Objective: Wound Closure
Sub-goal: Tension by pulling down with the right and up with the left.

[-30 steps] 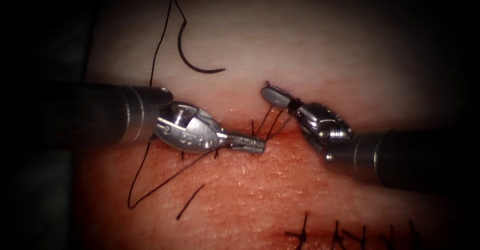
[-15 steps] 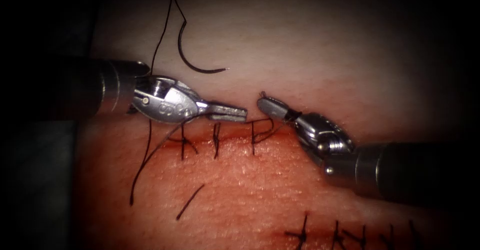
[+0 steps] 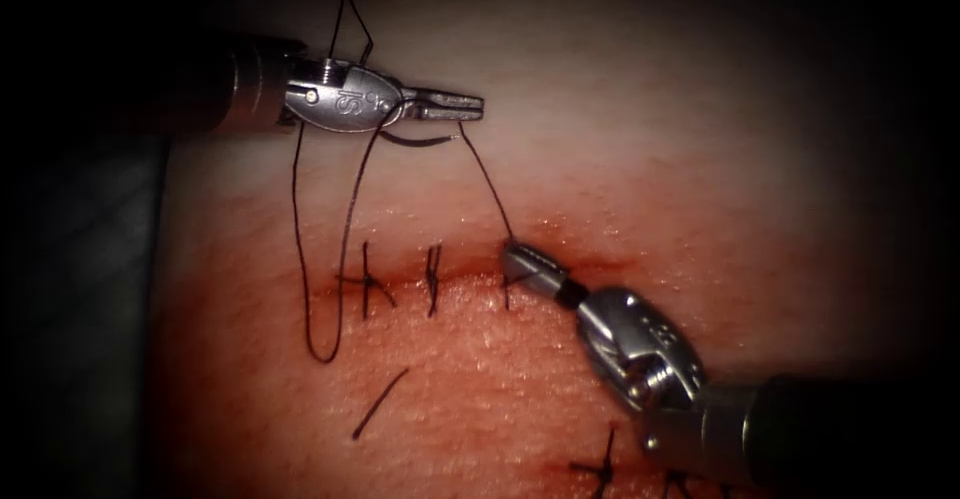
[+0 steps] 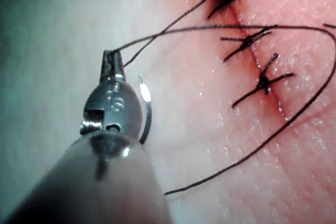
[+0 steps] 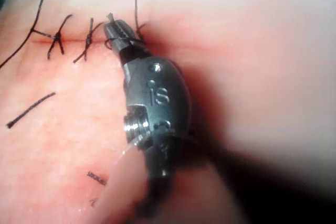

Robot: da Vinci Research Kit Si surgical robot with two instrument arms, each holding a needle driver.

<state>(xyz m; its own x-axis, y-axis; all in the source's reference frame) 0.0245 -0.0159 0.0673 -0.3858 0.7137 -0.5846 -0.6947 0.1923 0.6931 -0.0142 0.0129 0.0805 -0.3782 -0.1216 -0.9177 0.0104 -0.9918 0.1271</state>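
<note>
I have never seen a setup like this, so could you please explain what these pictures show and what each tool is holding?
Two thin robot arms practise stitching a cut in pork belly, the tissue. One picture looks down from an endoscope; the other two come from cameras riding near each arm's wrist. The left tool holds the thread, stretched tight down to the right tool, which also holds thread at the cut. The curved needle lies free on the tissue beside the left tool, not in it. Finished stitches cross the cut, and a cut thread end lies nearby.

Darkness rings the endoscope view, deepest toward nine o'clock, where a dim dark surface (image 3: 90, 309) lies; light pools brightest near the centre.
</note>
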